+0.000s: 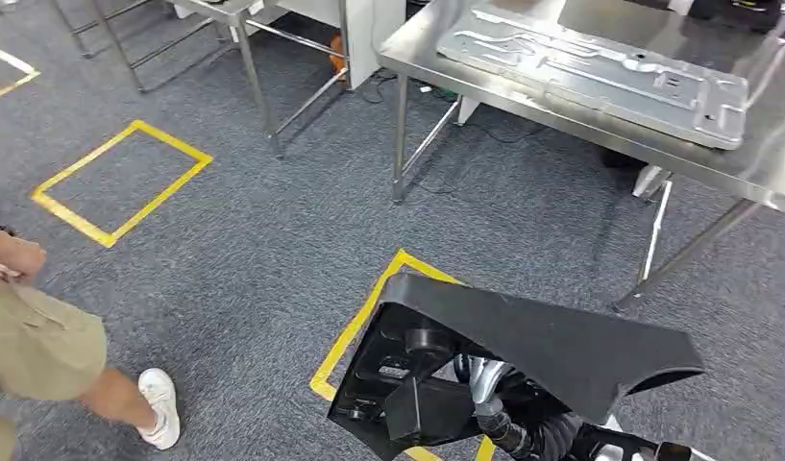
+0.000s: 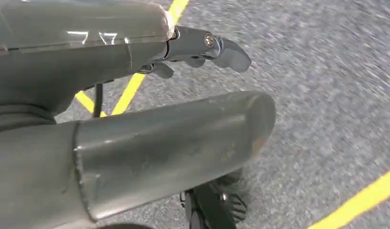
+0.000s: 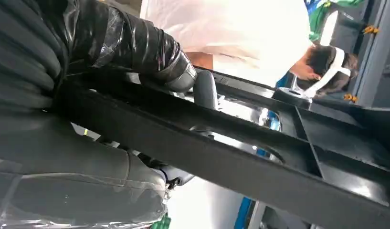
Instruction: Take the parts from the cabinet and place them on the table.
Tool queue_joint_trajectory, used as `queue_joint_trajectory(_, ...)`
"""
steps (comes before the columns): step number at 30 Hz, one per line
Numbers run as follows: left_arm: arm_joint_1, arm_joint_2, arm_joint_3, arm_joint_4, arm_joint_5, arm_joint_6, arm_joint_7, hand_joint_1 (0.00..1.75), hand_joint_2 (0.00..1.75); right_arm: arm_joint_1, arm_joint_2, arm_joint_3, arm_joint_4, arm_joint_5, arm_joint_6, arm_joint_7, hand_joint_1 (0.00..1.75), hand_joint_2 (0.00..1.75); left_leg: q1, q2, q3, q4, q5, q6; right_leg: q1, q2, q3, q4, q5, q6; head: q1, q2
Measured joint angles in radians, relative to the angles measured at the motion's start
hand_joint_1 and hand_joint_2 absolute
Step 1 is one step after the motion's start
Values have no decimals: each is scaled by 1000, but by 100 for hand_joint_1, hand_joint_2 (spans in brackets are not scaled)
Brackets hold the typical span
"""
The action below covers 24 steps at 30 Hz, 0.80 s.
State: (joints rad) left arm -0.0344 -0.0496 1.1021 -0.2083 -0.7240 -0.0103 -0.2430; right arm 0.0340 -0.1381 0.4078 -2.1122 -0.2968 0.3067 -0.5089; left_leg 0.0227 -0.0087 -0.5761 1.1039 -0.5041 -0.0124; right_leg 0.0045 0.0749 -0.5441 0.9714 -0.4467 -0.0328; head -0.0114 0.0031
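Right robot hand [image 3: 135, 62] grips one black plastic part [image 3: 259, 162], its dark fingers [image 3: 169, 71] wrapped over the part's top edge and its thumb below, as the right wrist view shows. Seen from the head, that single black part [image 1: 523, 346] hangs low in front of the robot, above the grey carpet [image 1: 273, 221], its broad flat face up and its ribbed, hollow underside turned toward the left. The left robot hand [image 2: 202, 47] hangs over the carpet with its fingers slightly curled and nothing in them; its thick grey thumb [image 2: 173, 143] lies apart from them. One steel surface [image 1: 772, 163] stands ahead on the right, and on it lies one pressed silver metal panel [image 1: 600, 72], flat, taking up most of the near strip so that a narrow bare band is left along the front edge. A second steel table frame [image 1: 263, 67] stands farther back on the left. Three yellow tape squares mark the carpet: one [image 1: 119, 182] lies in open floor to the left, another [image 1: 359, 327] sits partly under the held part, and a third shows at the far left. Open carpet lies between the part and the surface's legs. One person [image 1: 42, 346] in khaki shorts and a white shoe stands at the left edge; the same person [image 3: 240, 38], in a white shirt, appears behind the part in the right wrist view.
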Motion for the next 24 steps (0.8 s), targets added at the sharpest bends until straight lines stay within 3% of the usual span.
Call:
queue_joint_trajectory(1,1,0,0,0,0,-1,0,0,0,0,0,0,0,-2,0,0,166,175,6,-31,34,-80,34,-2,-1,10,1,3,-4,5,0,0)
queue_joint_trajectory(2,1,-1,1,0,0,-2,0,0,0,-2,0,0,0,-4,0,0,166,175,7,-69,46,-111,23,-4,4,21,-3,8,-5,12,0,0)
queue_joint_trajectory(3,1,-2,2,0,0,-2,0,0,0,-2,0,0,0,-6,0,0,166,175,9,-65,50,-119,22,8,2,34,-11,12,-3,14,1,0)
queue_joint_trajectory(5,0,-2,2,0,0,-4,0,0,0,0,0,0,0,-10,1,0,166,175,1,-43,47,-116,22,20,-2,55,-20,9,4,26,0,0)
queue_joint_trajectory(6,-1,-2,2,0,0,-5,-1,0,0,1,0,0,0,-10,2,0,166,175,7,-31,48,-120,26,28,-3,64,-24,13,2,29,1,0)
queue_joint_trajectory(7,-5,-6,3,0,0,-8,-2,0,0,2,0,0,0,-11,3,0,166,175,8,-16,49,-122,28,34,-2,34,-26,27,-8,32,0,0)
queue_joint_trajectory(8,-5,-3,3,0,0,-8,-3,0,0,-3,0,0,-1,-13,3,0,166,175,9,-9,49,-122,27,41,2,-19,-46,68,-36,39,4,0)
queue_joint_trajectory(9,-3,-3,4,0,0,-8,-3,0,0,-6,0,-1,-1,-14,3,0,166,175,7,5,49,-122,26,43,-2,-49,-85,143,-77,48,4,0)
queue_joint_trajectory(11,3,-3,9,0,1,-11,-4,0,0,-4,0,-1,0,-16,6,1,166,175,5,33,47,-120,23,46,-12,-68,-172,313,-144,57,4,0)
queue_joint_trajectory(12,4,-3,12,0,2,-13,-5,0,0,-4,0,-1,2,-17,9,2,166,175,5,47,48,-120,21,45,-16,-70,-191,346,-144,59,4,0)
queue_joint_trajectory(13,3,-3,15,0,2,-14,-5,0,0,-3,0,-2,2,-17,11,2,166,175,5,58,50,-120,19,43,-18,-72,-186,333,-124,59,4,0)
queue_joint_trajectory(14,2,-3,17,0,2,-14,-6,0,0,-3,0,-3,2,-18,14,2,166,175,5,70,54,-120,17,40,-18,-75,-156,269,-80,57,4,0)
queue_joint_trajectory(15,0,-3,18,0,2,-17,-7,0,0,-4,0,-3,2,-18,15,2,166,175,5,80,60,-121,13,38,-16,-84,-106,174,-31,50,4,0)
queue_joint_trajectory(16,-2,-3,18,0,2,-18,-9,0,0,-4,0,-3,2,-19,15,2,166,175,5,89,67,-123,10,36,-10,-110,-55,79,9,40,4,0)
queue_joint_trajectory(17,-1,-8,19,0,2,-20,-10,0,0,-5,0,-4,2,-19,15,3,166,175,5,96,73,-126,8,33,4,-173,-26,18,7,27,4,0)
queue_joint_trajectory(18,-1,-9,19,0,2,-21,-12,0,0,-7,0,-4,2,-18,16,5,166,175,1,106,74,-126,5,26,14,-176,-23,12,2,23,4,0)
queue_joint_trajectory(21,-4,-9,21,0,2,-26,-13,0,0,-1,0,-8,2,6,0,5,166,175,0,139,92,-146,4,10,15,-136,-25,1,3,13,4,0)
queue_joint_trajectory(22,-6,-9,21,0,2,-28,-15,0,0,0,0,-10,-1,15,-5,5,166,175,-1,136,93,-142,-5,5,-4,-126,-7,-23,16,9,2,0)
queue_joint_trajectory(23,-7,-7,21,0,2,-29,-16,0,0,1,0,-11,-1,19,-8,3,166,175,-1,85,86,-114,-23,4,0,-123,-1,-29,18,7,3,0)
queue_joint_trajectory(24,-7,-8,21,0,1,-33,-18,0,0,-3,0,-12,0,23,-11,2,166,175,1,44,51,-40,-66,7,0,-117,-1,-28,16,-2,2,0)
